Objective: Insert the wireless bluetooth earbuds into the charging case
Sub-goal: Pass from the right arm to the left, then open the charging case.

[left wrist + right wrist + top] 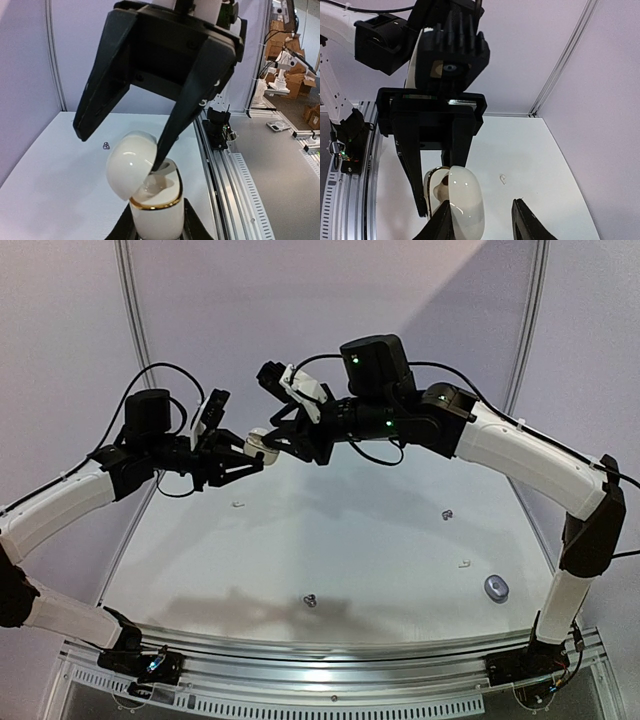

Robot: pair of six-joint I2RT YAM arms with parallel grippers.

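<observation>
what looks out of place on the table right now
Nothing looks damaged, but two tiny white earbuds and two tiny dark grey earbuds lie scattered far apart on the white table. The left gripper holds the glossy white egg-shaped case aloft, lid open.

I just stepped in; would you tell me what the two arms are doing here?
Both arms are raised over the table. The left claw grips a white charging case by its body, with the lid hinged open. The right claw is open, one finger tip poking at the case's mouth beside the lid. A dark earbud and a white earbud, among others, lie on the table, so loading seems not yet done. A greyish case sits near the right arm's base.
</observation>
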